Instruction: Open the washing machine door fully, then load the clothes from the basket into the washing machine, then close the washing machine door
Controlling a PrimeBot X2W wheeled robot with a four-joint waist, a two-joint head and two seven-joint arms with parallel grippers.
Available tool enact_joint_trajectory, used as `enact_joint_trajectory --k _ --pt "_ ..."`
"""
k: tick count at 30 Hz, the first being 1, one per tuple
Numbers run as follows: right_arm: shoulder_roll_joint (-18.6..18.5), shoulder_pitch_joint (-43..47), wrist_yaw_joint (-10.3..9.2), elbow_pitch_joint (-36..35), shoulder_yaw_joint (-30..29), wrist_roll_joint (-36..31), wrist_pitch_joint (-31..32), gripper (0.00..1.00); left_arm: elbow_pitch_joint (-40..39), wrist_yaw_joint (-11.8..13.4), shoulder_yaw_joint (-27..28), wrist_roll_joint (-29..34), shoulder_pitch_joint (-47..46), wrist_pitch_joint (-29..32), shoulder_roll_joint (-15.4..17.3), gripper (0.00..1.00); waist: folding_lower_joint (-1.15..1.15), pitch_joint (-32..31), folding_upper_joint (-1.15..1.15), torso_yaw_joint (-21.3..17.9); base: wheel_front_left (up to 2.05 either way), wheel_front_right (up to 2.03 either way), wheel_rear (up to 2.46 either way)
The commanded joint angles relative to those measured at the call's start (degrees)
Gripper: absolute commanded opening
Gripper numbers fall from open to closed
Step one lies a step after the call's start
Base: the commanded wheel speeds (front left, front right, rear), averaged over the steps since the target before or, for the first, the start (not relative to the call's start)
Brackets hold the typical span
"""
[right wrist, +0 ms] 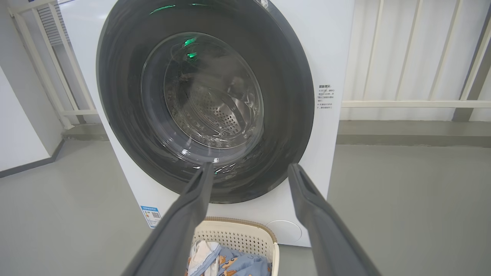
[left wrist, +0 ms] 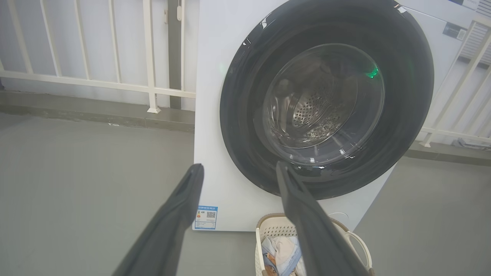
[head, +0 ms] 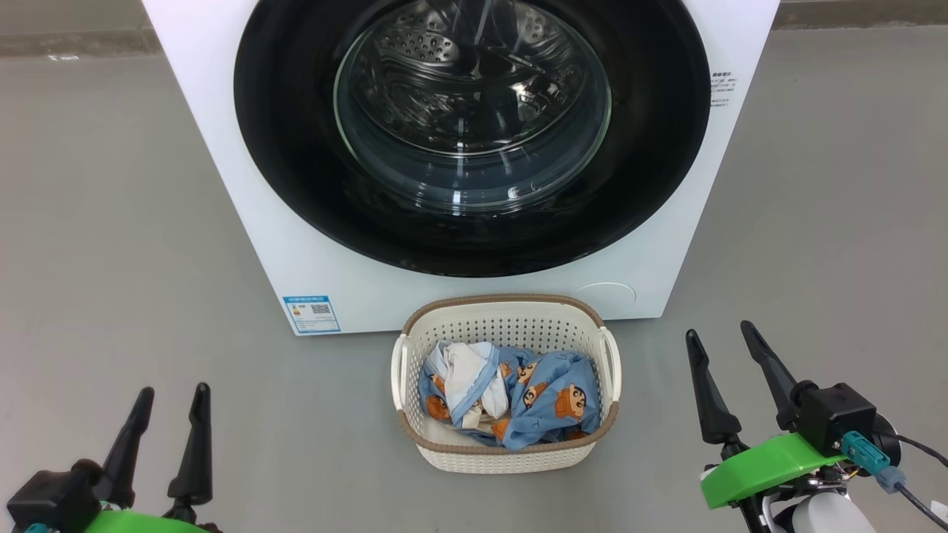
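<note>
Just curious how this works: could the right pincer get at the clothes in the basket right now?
Probably yes. The right pincer is open and empty, the clothes lie uncovered in the open-topped basket, and nothing stands between them; it would just have to swing inward.

Bare laundry area, washing machine [head: 296,252], grey floor [head: 111,222], white railing [left wrist: 149,46]

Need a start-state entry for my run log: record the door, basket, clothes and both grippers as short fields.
door: large round glossy black washing machine door with clear glass centre, shut
machine: big white front-loading washing machine, steel drum seen through the glass
basket: small cream-white perforated plastic basket, brown rim, on grey floor before the machine
clothes: light-blue cartoon-print garments and white cloth, all in the basket
left gripper: open, empty
right gripper: open, empty
progress: door not yet opened
</note>
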Motion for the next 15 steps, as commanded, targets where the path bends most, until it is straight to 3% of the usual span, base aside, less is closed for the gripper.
enact_joint_trajectory --k 1,15 --pt "-0.5 -2.0 0.26 -1.3 1.4 0.2 -0.7 1.0 -1.1 -0.2 2.4 0.8 -2.7 -0.6 1.4 1.0 0.0 0.0 0.0 0.0 0.0 0.0 0.0" --pt "-0.5 -2.2 0.26 -1.5 1.8 1.2 -0.7 1.0 -1.1 -0.2 3.1 1.2 -2.5 -0.6 1.3 1.0 0.0 0.0 0.0 0.0 0.0 0.0 0.0"
